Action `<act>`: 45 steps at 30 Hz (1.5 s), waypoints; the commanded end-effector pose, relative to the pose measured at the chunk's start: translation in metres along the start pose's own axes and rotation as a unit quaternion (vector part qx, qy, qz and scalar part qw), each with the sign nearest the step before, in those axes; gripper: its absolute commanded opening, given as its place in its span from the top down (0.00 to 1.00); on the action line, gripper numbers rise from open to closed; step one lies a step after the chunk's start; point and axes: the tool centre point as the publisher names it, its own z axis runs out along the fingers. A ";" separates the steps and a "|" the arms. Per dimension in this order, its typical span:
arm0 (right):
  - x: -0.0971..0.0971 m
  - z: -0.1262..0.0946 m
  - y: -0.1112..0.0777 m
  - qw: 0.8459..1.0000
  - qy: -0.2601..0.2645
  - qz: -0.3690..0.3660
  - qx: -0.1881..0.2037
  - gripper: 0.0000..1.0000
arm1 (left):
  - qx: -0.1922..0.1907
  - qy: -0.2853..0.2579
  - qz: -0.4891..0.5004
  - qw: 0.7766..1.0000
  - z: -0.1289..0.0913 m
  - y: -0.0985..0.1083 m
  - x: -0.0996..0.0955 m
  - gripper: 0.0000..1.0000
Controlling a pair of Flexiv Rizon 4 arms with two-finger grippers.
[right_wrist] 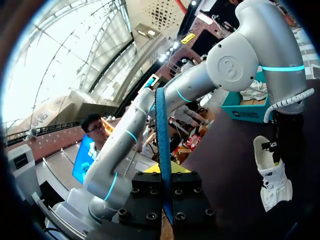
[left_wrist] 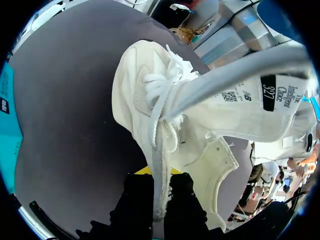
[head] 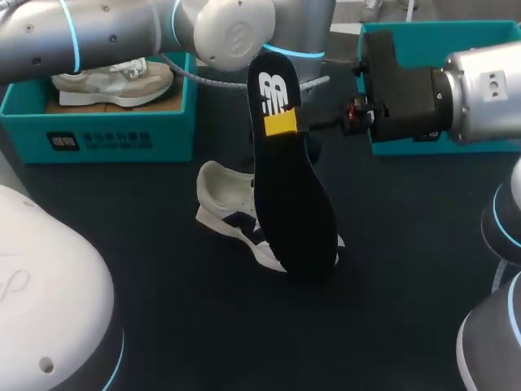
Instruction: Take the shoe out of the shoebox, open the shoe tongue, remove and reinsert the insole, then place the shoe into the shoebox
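Observation:
A dark insole (head: 293, 195) hangs upright above the table, heel end up, with my right gripper (head: 282, 124) shut on its upper part. In the right wrist view the insole (right_wrist: 161, 130) shows edge-on between that gripper's (right_wrist: 164, 172) fingers. Behind it on the black table lies the white shoe (head: 224, 199) with dark side trim. In the left wrist view my left gripper (left_wrist: 159, 175) is shut on the shoe's (left_wrist: 150, 90) fabric edge beside the laces, and the labelled tongue (left_wrist: 250, 107) is spread wide. In the head view the insole hides the left gripper.
A teal shoebox (head: 98, 122) at the back left holds a second pale shoe (head: 114, 81). Another teal box (head: 444, 32) stands at the back right behind my right arm. Bare dark table (head: 244, 326) lies in front of the shoe.

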 end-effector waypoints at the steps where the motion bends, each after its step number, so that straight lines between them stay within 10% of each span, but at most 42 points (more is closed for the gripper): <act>1: 0.001 0.004 0.001 1.000 -0.003 0.001 0.000 1.00 | -0.031 0.071 0.097 0.992 -0.011 0.010 -0.014 1.00; 20: 0.001 0.004 0.001 1.000 -0.003 0.001 0.000 1.00 | -0.150 0.074 0.382 0.909 0.002 0.015 -0.029 1.00; 45: 0.001 0.004 0.001 1.000 -0.003 0.001 0.000 1.00 | -0.207 0.011 0.286 0.936 0.041 -0.010 -0.034 1.00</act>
